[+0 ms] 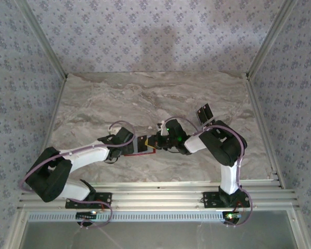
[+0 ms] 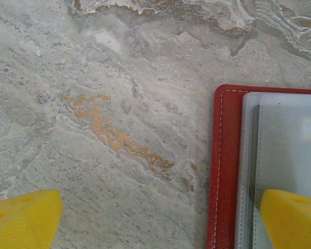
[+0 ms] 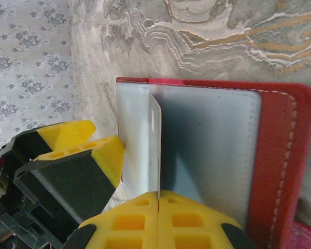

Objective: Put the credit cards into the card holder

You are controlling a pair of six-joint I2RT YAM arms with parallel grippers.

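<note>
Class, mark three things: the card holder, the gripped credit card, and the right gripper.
card holder point(image 3: 280, 155): right wrist view, red stitched border.
credit card point(image 3: 155, 145): right wrist view, its pale face, nearly edge-on.
right gripper point(image 3: 158, 199): right wrist view, seam where fingertips meet.

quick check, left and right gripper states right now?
Left gripper: open, holding nothing.
Right gripper: shut on a credit card, held on edge over the open card holder.

Card holder point(image 2: 225, 171), maybe half, off-frame.

One card holder point(image 3: 277, 155), two arms point(image 1: 78, 161) point(image 1: 220, 148)
</note>
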